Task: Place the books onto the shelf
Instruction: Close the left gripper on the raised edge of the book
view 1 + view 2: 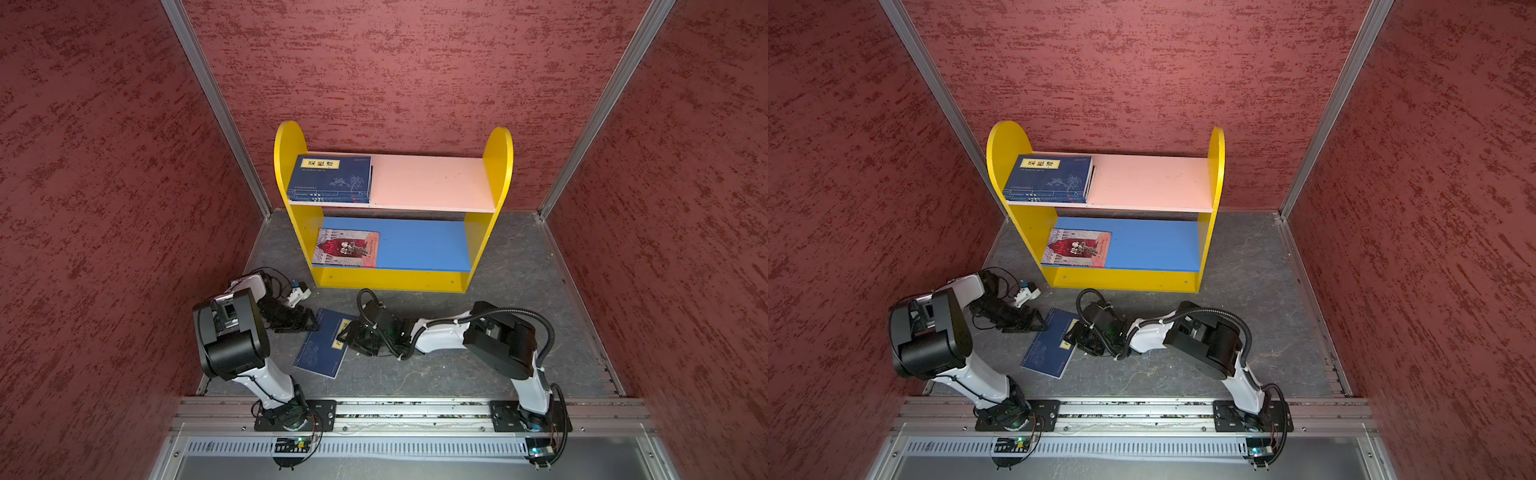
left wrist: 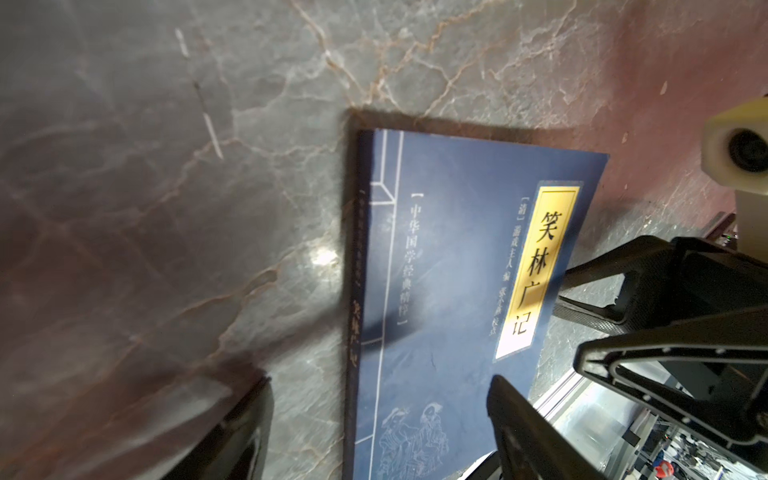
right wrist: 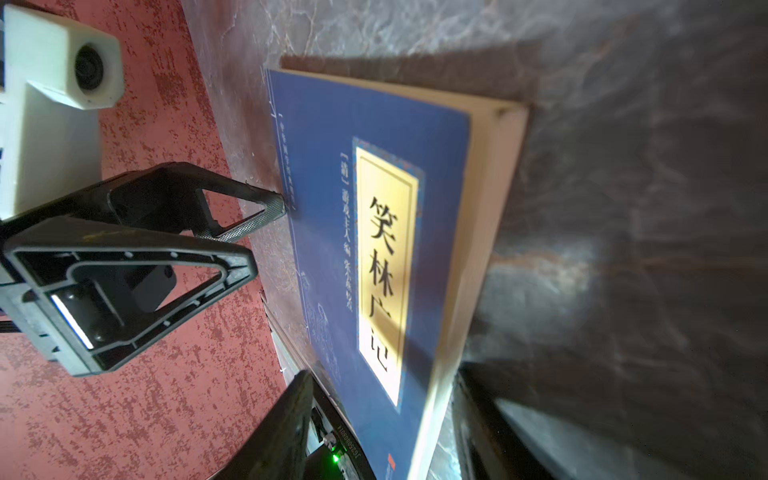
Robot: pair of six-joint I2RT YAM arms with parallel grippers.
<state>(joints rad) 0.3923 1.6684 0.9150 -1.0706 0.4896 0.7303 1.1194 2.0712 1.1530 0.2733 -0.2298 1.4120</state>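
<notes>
Navy book (image 1: pixel 320 347): on the table (image 1: pixel 457 365) in front of the shelf (image 1: pixel 496 166), long axis near-to-far, between both grippers. Left gripper (image 1: pixel 312 322): wide open, empty, at its far-left corner. Right gripper (image 1: pixel 350 333): jaws astride its right page edge, closer to the book; I cannot tell if it is clamped. Shelf: navy stack (image 1: pixel 332 178) upper left, red book (image 1: pixel 347 248) lower left.

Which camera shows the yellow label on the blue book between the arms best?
The right wrist view: the yellow label on the blue book fills much of the picture, its black characters sharp. The left wrist view shows it smaller and softer. In both top views only a tiny sliver peeks out.
</notes>
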